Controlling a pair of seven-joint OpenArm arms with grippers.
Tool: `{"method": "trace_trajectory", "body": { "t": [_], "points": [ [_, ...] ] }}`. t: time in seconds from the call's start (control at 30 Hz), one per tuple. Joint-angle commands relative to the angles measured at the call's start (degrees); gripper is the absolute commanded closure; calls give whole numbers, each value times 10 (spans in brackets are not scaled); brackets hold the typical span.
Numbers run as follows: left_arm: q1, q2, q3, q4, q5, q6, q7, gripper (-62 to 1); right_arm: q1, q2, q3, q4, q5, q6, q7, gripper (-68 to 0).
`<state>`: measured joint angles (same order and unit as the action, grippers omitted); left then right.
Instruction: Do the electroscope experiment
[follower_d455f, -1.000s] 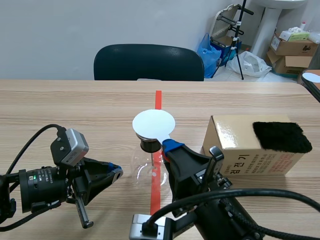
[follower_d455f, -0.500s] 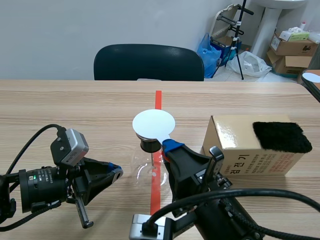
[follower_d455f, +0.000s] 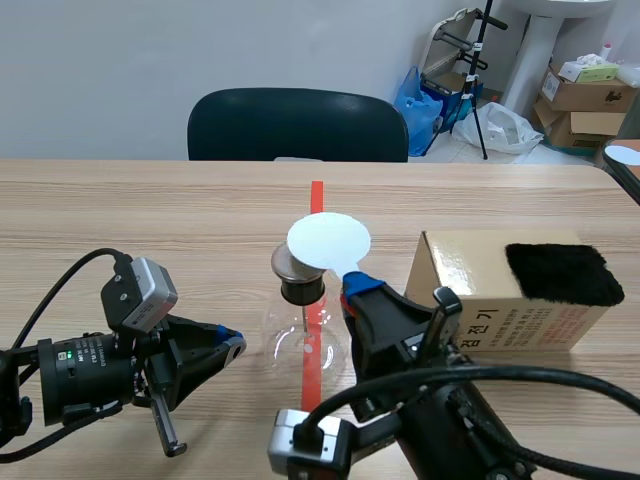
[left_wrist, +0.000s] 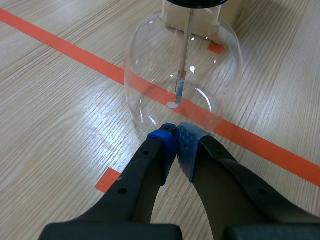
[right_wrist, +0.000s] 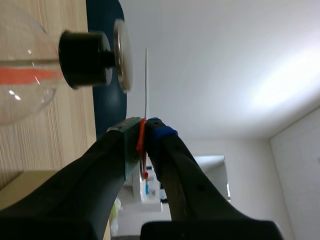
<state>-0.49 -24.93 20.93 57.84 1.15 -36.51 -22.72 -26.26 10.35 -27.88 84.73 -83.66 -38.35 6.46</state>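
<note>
Looking at your right gripper (follower_d455f: 355, 286), you've got it pinched tight on the white disc (follower_d455f: 328, 243), grabbing it by its lower edge. The disc sits flat above the electroscope flask (follower_d455f: 288, 338), partly over the metal plate (follower_d455f: 282, 263) and shifted a bit toward the cardboard box (follower_d455f: 470, 295). From the right wrist view the disc shows up edge-on as a thin line just beside the plate with a small gap between them, so they're not touching. There's a reddish bit of it squeezed between the pads.

The flask stands upright on the table (follower_d455f: 150, 220), right on the orange tape line (follower_d455f: 317, 195), with the black stopper (follower_d455f: 300, 291) in its neck. In the left wrist view you can see the rod (left_wrist: 186, 45) running down inside the glass, with a small foil strip (left_wrist: 180, 86) at its end.

Your left gripper (follower_d455f: 232, 345) lies low on the table beside the flask, fingers closed together on nothing, tips just short of the glass.

The box has a black fuzzy cloth (follower_d455f: 562, 273) lying on top. A dark chair (follower_d455f: 297, 125) is at the far side of the table.
</note>
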Motion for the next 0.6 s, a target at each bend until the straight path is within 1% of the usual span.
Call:
{"method": "trace_trajectory", "body": {
  "t": [0.0,0.3,0.57],
  "points": [
    [-3,2,-6,11,-4,-1,-8,-32,4,6,1,17,0,-6,-16,-10],
    [-3,2,-6,11,-4,-1,-8,-32,4,6,1,17,0,-6,-122,-10],
    [-3,2,-6,11,-4,-1,-8,-31,4,6,1,17,0,-6,-194,-10]
  ]
}}
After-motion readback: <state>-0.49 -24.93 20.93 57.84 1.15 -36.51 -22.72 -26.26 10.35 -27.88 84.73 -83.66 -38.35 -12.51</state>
